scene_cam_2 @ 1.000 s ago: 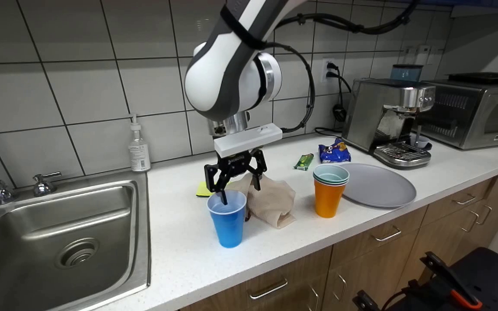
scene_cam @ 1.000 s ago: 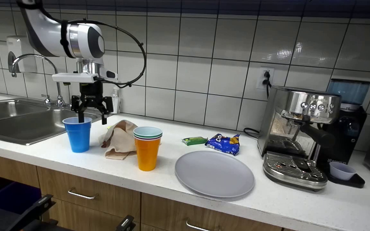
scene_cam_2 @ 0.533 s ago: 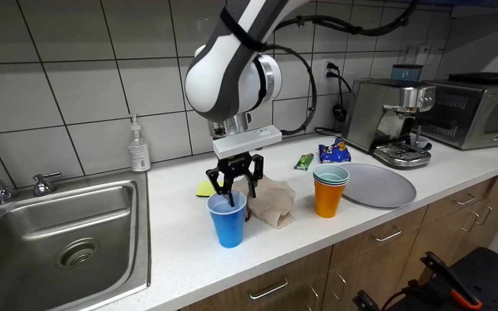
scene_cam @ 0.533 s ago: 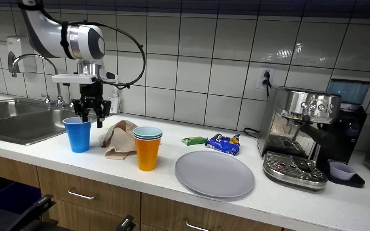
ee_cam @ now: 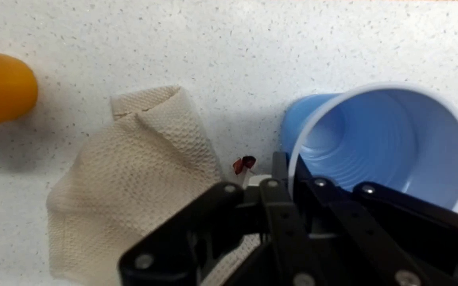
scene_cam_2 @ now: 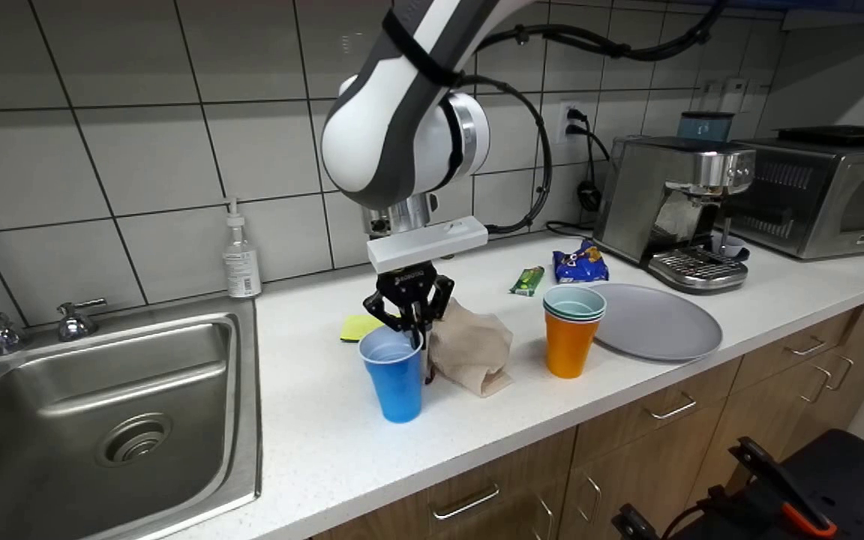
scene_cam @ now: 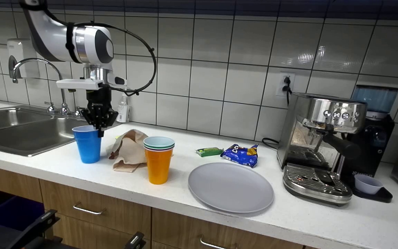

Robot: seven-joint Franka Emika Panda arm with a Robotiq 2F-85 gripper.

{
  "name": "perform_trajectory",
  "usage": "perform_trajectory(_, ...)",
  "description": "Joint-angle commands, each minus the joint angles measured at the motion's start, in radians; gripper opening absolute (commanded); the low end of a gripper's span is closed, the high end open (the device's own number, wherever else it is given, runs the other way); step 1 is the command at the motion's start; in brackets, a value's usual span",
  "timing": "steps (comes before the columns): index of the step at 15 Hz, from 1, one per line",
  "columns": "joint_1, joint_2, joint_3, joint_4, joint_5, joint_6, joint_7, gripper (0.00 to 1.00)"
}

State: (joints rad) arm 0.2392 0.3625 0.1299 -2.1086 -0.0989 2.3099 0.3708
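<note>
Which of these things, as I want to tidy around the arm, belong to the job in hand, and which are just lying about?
Job in hand:
blue plastic cup
gripper, shut on its rim

Probably just lying about (not gripped):
stack of orange and teal cups
crumpled beige towel
gray plate
green snack packet
blue snack packet
pump bottle
espresso machine

In an exterior view, a cup [scene_cam: 87, 148] stands on the table [scene_cam: 309, 221] between sink [scene_cam: 29, 133] and cloth [scene_cam: 131, 152]. Right of the cloth come stacked cups [scene_cam: 158, 166], then a plate [scene_cam: 231, 188], then a coffee machine [scene_cam: 309, 155]. Two packets [scene_cam: 241, 155] lie behind the plate.
</note>
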Motion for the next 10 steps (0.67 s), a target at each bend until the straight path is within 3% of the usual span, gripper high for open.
perform_trajectory(1,0.012,-0.024,-0.011,-0.008,0.017,0.004,0.023,0.01)
perform_trajectory(10,-0.008,-0.081,-0.005,-0.020,0.075,0.087,-0.005,0.01)
